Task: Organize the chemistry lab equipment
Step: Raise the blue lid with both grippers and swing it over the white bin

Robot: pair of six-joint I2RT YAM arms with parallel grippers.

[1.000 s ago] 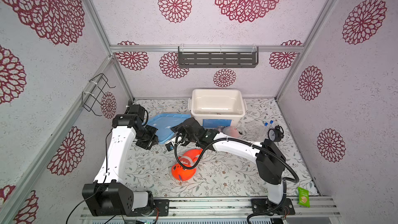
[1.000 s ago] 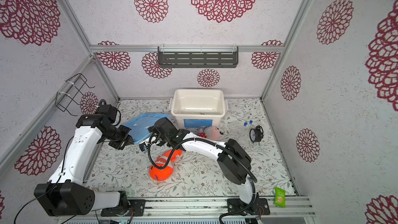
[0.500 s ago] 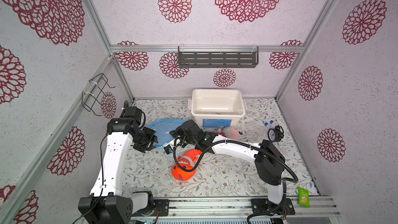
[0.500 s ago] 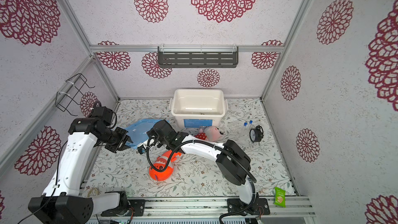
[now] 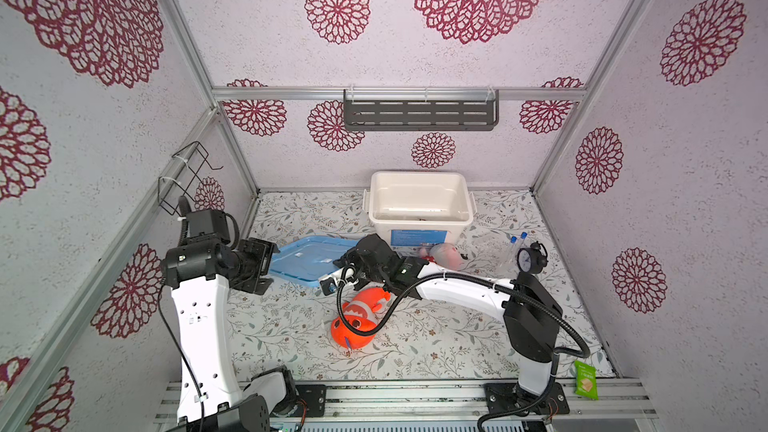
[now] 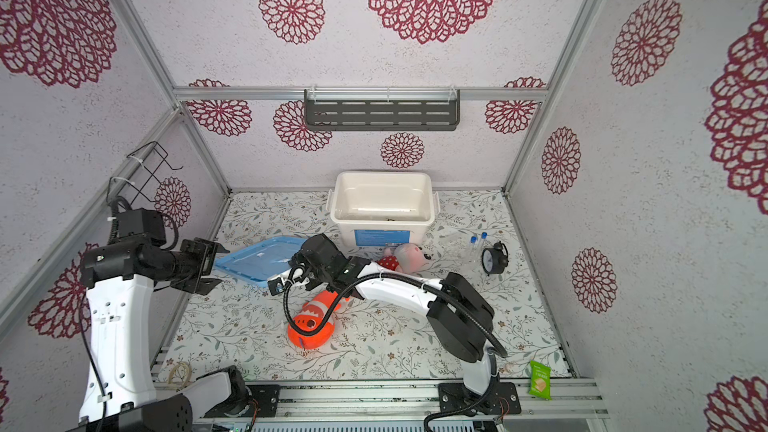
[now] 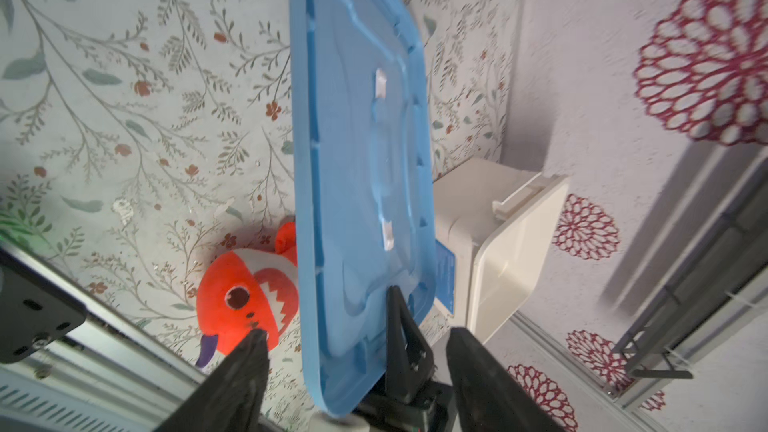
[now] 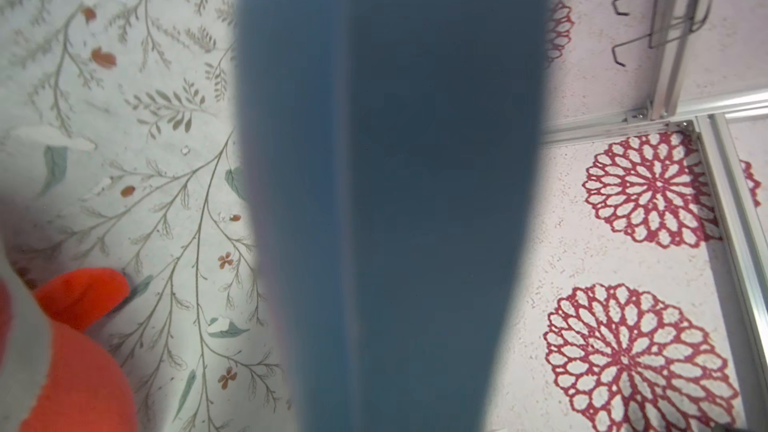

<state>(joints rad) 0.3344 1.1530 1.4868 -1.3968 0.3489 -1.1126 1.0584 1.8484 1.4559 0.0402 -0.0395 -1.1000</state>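
The blue lid (image 5: 309, 257) hangs tilted above the floral floor, left of the white bin (image 5: 465, 201). My right gripper (image 5: 332, 280) reaches across and is shut on the lid's front right corner. In the left wrist view one of its fingers (image 7: 401, 328) presses on the lid (image 7: 361, 139). The lid (image 8: 390, 201) fills the middle of the right wrist view and hides that gripper's own fingers. My left gripper (image 5: 264, 263) stands open at the lid's left end, with its fingers (image 7: 249, 367) wide apart. Two blue-capped tubes (image 5: 515, 249) lie at the right. Thin pieces lie inside the bin (image 6: 345, 184).
An orange plush fish (image 5: 357, 317) lies under the right arm's cable. A pink doll (image 5: 446, 255) sits in front of the bin, a black alarm clock (image 5: 530, 259) beside the tubes. A green packet (image 5: 586, 380) lies on the front rail. A wire rack (image 5: 187, 176) hangs on the left wall.
My left gripper has opened, let go of the lid and drawn back to the left. My right gripper has closed on the lid's front right corner.
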